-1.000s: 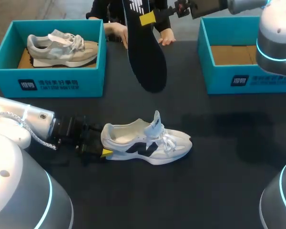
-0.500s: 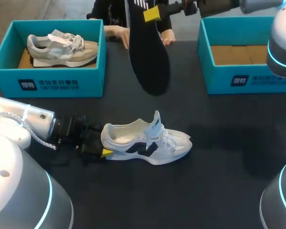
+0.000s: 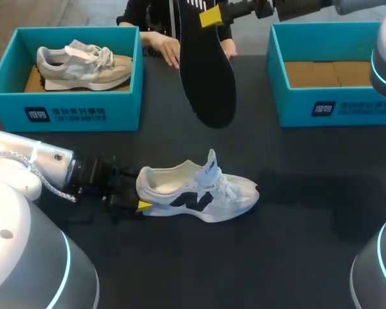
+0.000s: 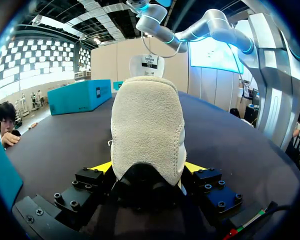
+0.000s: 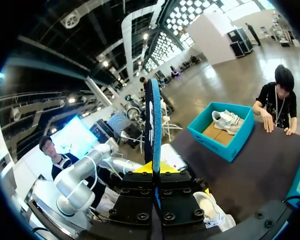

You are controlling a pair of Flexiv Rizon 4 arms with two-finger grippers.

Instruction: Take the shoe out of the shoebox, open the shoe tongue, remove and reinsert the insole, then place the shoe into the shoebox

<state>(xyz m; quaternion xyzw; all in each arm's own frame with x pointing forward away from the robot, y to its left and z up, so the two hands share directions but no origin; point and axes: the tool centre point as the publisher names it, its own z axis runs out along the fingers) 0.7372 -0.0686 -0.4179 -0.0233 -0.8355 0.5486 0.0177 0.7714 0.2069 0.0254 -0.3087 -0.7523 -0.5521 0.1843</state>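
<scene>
Left gripper (image 3: 139, 206) was clamped on the heel of the white sneaker (image 3: 199, 190), a yellow tip on each side of it. Left wrist view showed the suede heel filling the gap between the fingers. The sneaker sat upright on its sole on the table (image 3: 296, 244), near the middle, toe pointing to my right, tongue (image 3: 210, 161) standing up and the opening bare.

Right gripper (image 3: 211, 16) was pinching the dark insole (image 3: 209, 71) near its top end. The insole hung in the air above the far half of the table, well apart from the sneaker. Right wrist view had it edge-on between the fingers.

Left shoebox (image 3: 64, 112) at the far left held a grey sneaker (image 3: 83, 64). Right shoebox (image 3: 334, 106) at the far right showed only its cardboard floor. A person's hands (image 3: 167, 48) rested on the far table edge, behind the insole.
</scene>
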